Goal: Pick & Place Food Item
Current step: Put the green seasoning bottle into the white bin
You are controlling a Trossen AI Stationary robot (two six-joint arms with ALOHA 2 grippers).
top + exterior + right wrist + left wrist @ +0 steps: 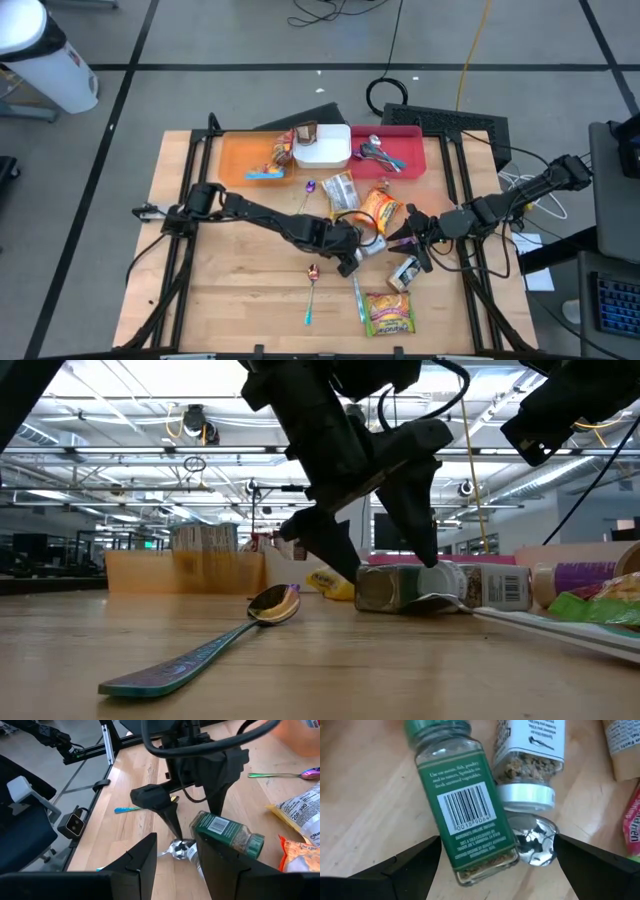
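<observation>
I am lowering the left end effector (497, 865), fingers spread wide, astride the green-capped spice jar (457, 805) lying on the worktop (230, 300) beside a white-capped jar (530, 760). The right end effector (175, 855) is hovering nearby, half-open and empty. Closing off-centre could roll the jar away.

Green-capped spice jar (462, 810) cap cropped, second jar (530, 762) perhaps half cropped

Dark jointed arms (270, 218), black cables, tapered fingers (335, 550).
</observation>
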